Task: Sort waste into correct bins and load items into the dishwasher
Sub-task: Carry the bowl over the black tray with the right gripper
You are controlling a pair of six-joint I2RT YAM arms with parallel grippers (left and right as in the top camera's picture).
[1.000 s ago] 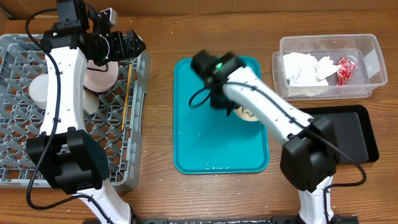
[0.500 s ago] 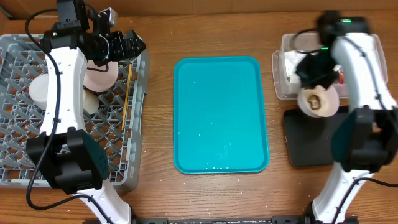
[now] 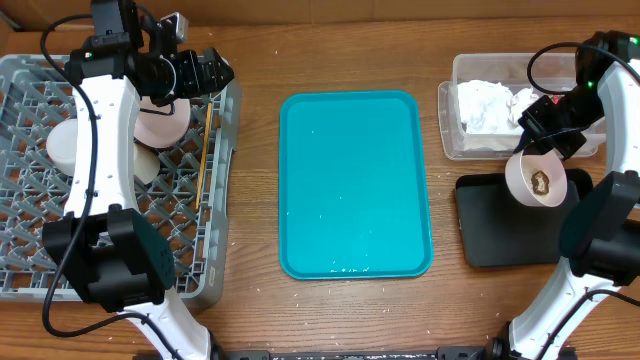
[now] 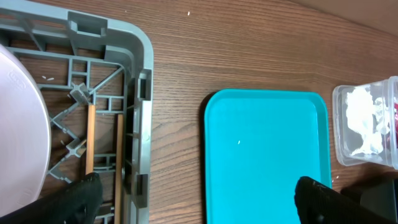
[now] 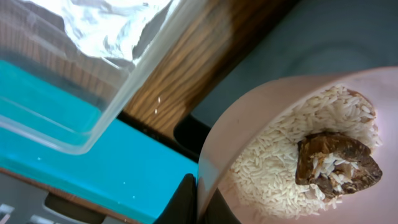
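Above the black tray [image 3: 488, 238], right gripper [image 3: 540, 142] pinches a rice-filled bowl [image 3: 537, 182], contact mostly hidden; left gripper [image 3: 220, 72] gapes empty.

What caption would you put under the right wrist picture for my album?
The right fingers grip a pink bowl of leftover rice scraps above the black tray, beside the clear tub.

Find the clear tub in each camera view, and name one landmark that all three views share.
Overhead: the tub is at upper right, just above the black tray.
Left wrist: the tub is at the right edge, mid-height, cut off.
Right wrist: the tub fills the upper left, beside the bowl.
Shared landmark: the teal tray.
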